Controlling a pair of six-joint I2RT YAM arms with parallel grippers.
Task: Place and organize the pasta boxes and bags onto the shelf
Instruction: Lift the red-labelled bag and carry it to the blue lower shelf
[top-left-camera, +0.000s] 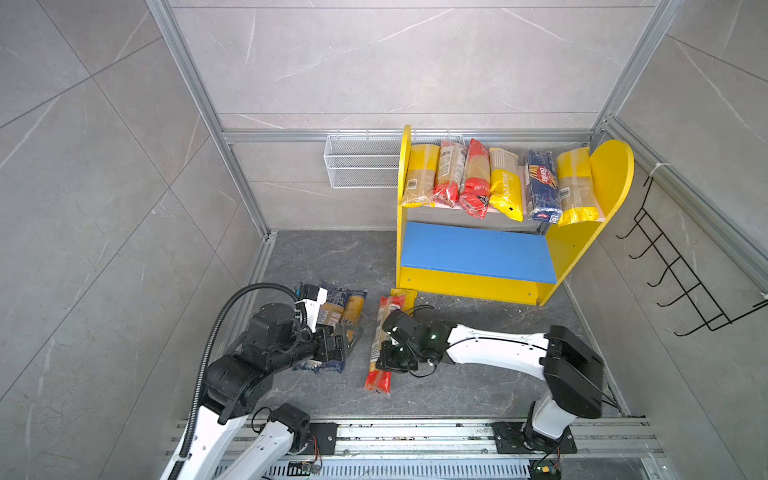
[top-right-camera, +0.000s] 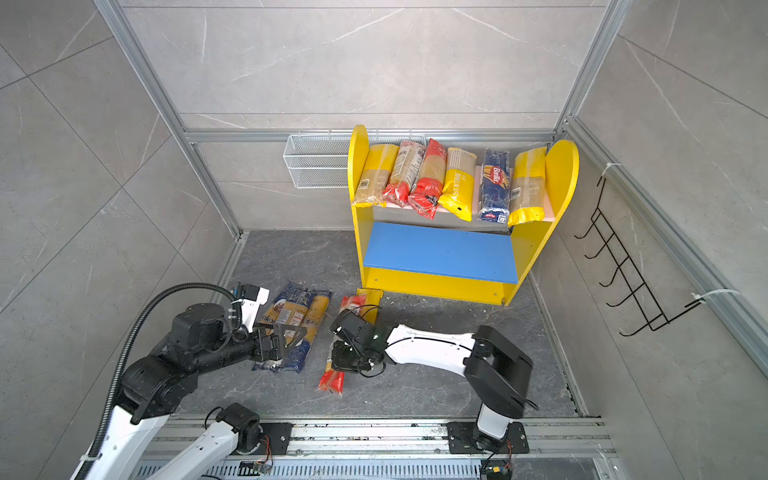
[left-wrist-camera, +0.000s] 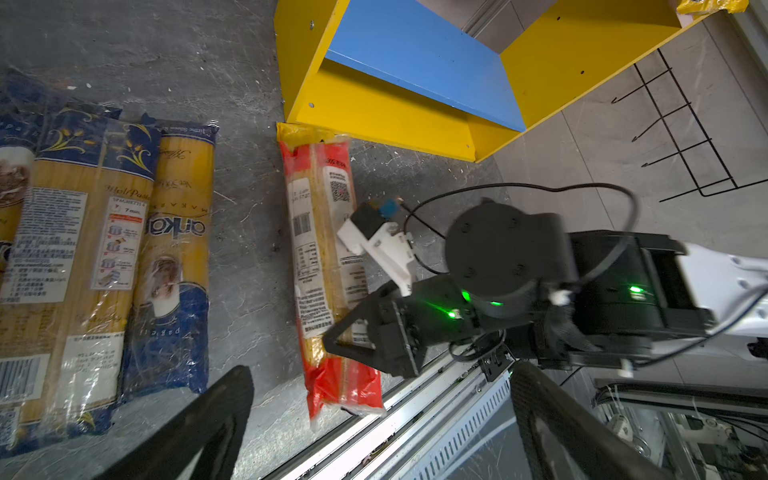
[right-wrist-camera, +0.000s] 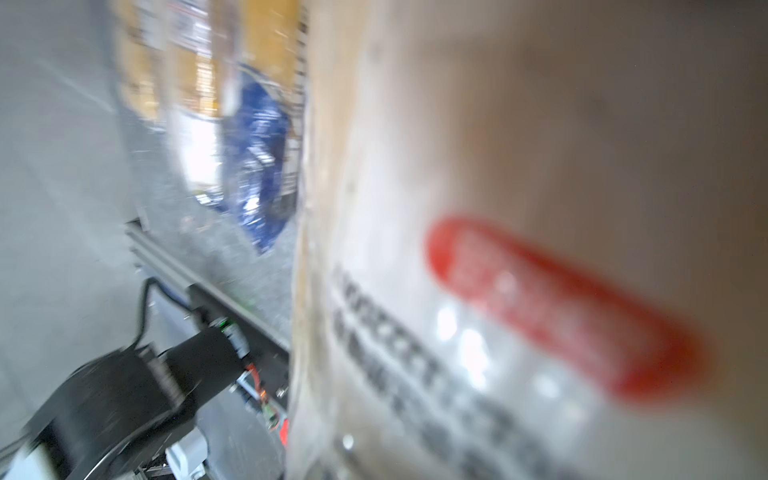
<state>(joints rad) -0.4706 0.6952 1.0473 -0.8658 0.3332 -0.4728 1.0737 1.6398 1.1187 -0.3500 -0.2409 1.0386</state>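
Note:
The shelf (top-left-camera: 478, 253) (top-right-camera: 440, 251) stands at the back right, its blue lower board (left-wrist-camera: 419, 62) bare. Several pasta packets (top-left-camera: 505, 189) (top-right-camera: 457, 189) lie side by side on its upper board. On the floor a red packet (top-left-camera: 378, 380) (top-right-camera: 331, 380) (left-wrist-camera: 320, 232) rests on a yellow one (top-left-camera: 405, 297) (left-wrist-camera: 303, 133). My right gripper (top-left-camera: 380, 355) (top-right-camera: 334, 353) (left-wrist-camera: 332, 345) is shut on the red packet, which fills the blurred right wrist view (right-wrist-camera: 519, 291). Blue and yellow packets (top-left-camera: 349, 309) (top-right-camera: 299, 307) (left-wrist-camera: 104, 232) lie to the left, with my left gripper (top-left-camera: 338, 345) (top-right-camera: 286, 336) (left-wrist-camera: 374, 436) open over them.
A white wire mesh basket (top-left-camera: 361, 162) hangs on the back wall left of the shelf. On the right wall hangs a black wire hook rack (top-left-camera: 685, 274) (left-wrist-camera: 685, 137). An aluminium rail (top-left-camera: 415, 436) carrying both arm bases runs along the front edge.

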